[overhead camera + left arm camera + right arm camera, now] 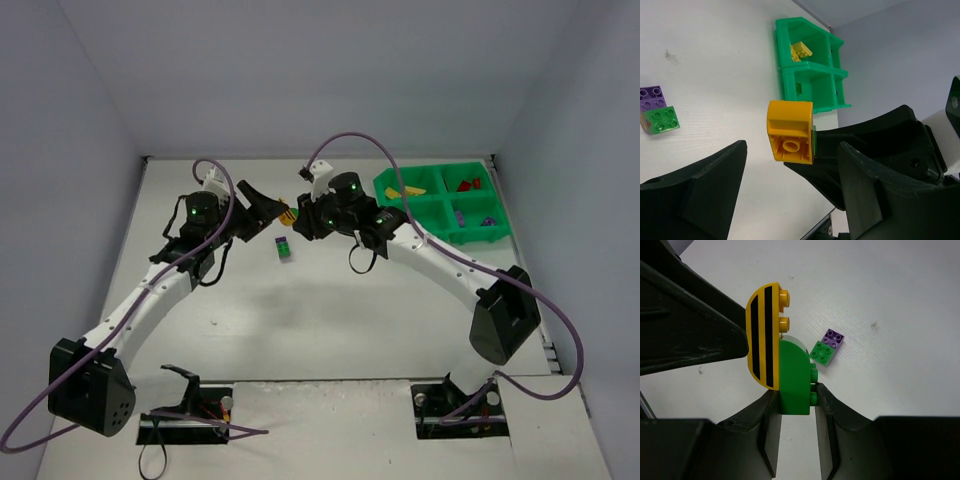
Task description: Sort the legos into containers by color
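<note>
Right fingers (772, 407) were clamped on the green brick (794, 375), left fingers (722, 172) spread wide, likely to pull off the yellow brick (762, 335).

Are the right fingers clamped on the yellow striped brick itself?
No, the right fingers pinch the sides of the green brick, and the yellow striped brick joined to it sits above their tips.

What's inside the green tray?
The tray holds yellow bricks in its far-left compartment, red bricks far-right, purple bricks near-right. The near-left compartment's corner is covered by the right arm, and green on green is hard to see, so its contents are unclear.
</note>
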### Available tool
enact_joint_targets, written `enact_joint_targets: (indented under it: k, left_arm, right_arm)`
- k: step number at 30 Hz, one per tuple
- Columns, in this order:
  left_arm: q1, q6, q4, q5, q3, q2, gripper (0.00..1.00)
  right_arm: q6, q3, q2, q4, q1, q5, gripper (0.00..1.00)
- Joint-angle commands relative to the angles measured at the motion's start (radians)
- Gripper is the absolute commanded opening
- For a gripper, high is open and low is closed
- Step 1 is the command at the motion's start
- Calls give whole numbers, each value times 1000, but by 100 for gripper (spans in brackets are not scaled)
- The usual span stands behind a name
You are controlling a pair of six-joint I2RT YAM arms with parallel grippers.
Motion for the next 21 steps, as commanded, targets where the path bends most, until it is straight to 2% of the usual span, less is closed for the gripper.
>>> enact_joint_targets:
  k: [1,7,12,17,21]
  left_arm:
    - [1,-3,111,24,52,-8,66]
    - [0,-12,137,39,58,2,64]
    - [0,-24,144,56,50,8,52]
    - [0,-33,151,65,37,5,46]
    - [0,-36,164,67,24,-6,37]
  right_arm:
    - [11,13,-61,82,5,-33,0]
    - [14,8,-67,85,6,-56,0]
    - [22,2,-69,90,6,-62,0]
    - [30,-1,-72,96,6,-70,0]
    - [31,-4,-72,99,6,-73,0]
